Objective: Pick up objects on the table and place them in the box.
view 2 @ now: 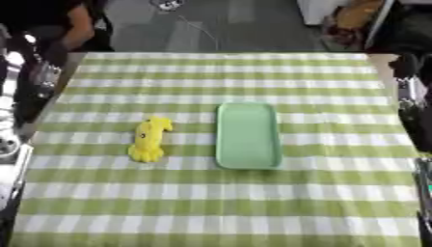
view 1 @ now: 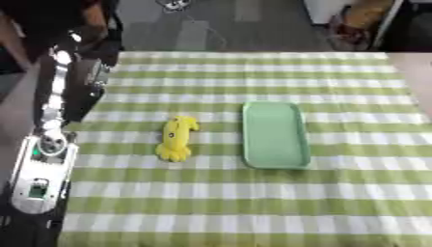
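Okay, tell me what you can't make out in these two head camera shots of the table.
- Yellow toy: too blurred in both eye views to tell what it depicts.
- Green tray: the blur hides how deep it is.
- Left arm: at the left edge of the left eye view, hand not visible.
- Right arm: cut off by the right edge of the right eye view, no hand shown.

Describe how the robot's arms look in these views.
The left arm is black with silver joints and a white-and-silver casing bearing small green marks. The right arm shows only as a dark, mostly black shape at the edge. No hands or fingers can be made out.
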`<action>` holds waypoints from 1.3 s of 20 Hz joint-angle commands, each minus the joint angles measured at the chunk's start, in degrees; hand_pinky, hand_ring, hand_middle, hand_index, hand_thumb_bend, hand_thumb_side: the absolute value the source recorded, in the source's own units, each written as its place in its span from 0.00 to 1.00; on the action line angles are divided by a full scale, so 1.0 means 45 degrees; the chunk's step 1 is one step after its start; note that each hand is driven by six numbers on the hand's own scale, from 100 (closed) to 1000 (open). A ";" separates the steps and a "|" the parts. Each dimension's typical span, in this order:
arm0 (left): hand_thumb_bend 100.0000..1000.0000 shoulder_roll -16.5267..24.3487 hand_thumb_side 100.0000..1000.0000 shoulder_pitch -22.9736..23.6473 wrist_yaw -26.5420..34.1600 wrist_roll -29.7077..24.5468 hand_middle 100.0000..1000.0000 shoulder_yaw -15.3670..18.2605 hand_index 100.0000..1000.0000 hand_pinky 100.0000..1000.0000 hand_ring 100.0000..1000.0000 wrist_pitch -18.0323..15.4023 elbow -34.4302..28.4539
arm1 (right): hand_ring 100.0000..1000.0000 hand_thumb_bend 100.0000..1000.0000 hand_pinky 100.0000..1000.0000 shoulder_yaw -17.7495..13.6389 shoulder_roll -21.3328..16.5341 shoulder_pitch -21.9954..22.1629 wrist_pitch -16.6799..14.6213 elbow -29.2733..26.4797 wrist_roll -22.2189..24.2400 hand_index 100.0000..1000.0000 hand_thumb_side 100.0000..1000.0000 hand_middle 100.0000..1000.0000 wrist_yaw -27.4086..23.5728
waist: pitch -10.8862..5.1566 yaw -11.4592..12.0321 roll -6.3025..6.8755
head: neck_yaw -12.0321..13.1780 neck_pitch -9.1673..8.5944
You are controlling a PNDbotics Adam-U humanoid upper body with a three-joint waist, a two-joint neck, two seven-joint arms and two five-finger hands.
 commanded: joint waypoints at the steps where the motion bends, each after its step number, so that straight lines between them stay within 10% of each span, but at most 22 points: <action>1: 0.46 0.0134 0.91 -0.0112 -0.0004 -0.0001 0.76 0.0118 0.82 0.67 0.74 -0.0043 -0.0155 | 0.74 0.14 0.65 -0.0022 -0.0148 -0.0053 -0.0039 -0.0103 -0.0035 0.85 0.80 0.75 -0.0039 | -0.0110 0.0007 0.0013 | 0.0136 0.0111; 26: 0.45 0.0136 0.91 -0.0111 -0.0114 -0.0039 0.76 0.0150 0.82 0.67 0.74 -0.0033 -0.0180 | 0.74 0.14 0.66 -0.0044 -0.0158 -0.0050 -0.0010 -0.0131 -0.0020 0.85 0.80 0.75 0.0018 | -0.0104 -0.0001 0.0023 | 0.0087 0.0065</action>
